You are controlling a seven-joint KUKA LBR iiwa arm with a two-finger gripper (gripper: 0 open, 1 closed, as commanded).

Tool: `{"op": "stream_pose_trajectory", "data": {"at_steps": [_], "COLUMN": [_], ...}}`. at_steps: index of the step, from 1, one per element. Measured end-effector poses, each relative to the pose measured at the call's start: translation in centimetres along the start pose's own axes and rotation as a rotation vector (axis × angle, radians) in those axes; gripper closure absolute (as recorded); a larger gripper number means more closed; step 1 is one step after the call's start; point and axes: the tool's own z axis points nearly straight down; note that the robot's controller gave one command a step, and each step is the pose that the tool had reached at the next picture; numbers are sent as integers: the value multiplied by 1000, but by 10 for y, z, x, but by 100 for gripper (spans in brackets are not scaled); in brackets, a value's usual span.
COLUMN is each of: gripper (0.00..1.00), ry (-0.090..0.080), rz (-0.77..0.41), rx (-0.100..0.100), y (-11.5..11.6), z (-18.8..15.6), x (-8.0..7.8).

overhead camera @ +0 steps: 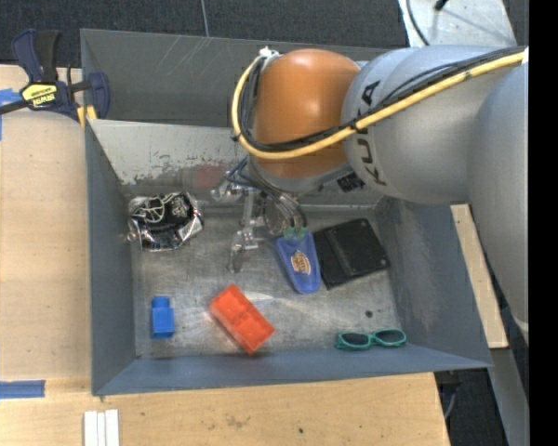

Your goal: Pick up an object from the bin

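One blue oval thing [298, 263] with a pale label lies near the middle of the bin [112, 277], a little toward the view's right, long axis running up and down the floor. Its upper end sits just under the gripper [265, 246], by the finger nearer the arm; we cannot tell whether they touch. The fingers [245, 235] stand apart with only bare floor between them, so the pincer is spread wide and grips nothing.

A black pad [352, 252] lies flat against the oval's right edge, touching it or nearly so, and leaves a narrow strip of floor before the right wall.

Left of the gripper we see the widest open room: bare grey floor reaching to a crumpled black and white thing [165, 219] near the left wall and the back wall.

Toward the front, an orange brick [242, 319] lies at a slant, apart from the oval, with clear floor on both sides. A small blue block [162, 316] sits well to its left, near the front left corner. Green glasses [370, 340] rest right along the front edge, toward the right corner.

The orange cover [302, 105] and the grey arm [428, 128] hang over the back right of the bin.
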Motion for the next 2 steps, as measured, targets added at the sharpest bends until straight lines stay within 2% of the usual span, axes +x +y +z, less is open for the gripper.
{"op": "stream_pose_trajectory", "data": {"at_steps": [1, 2], "gripper": [0, 0], "ry": [18, -9], "rz": [-275, -344], "rx": [-2, -1], "y": [9, 22], "z": [-7, 2], "x": [12, 8]}}
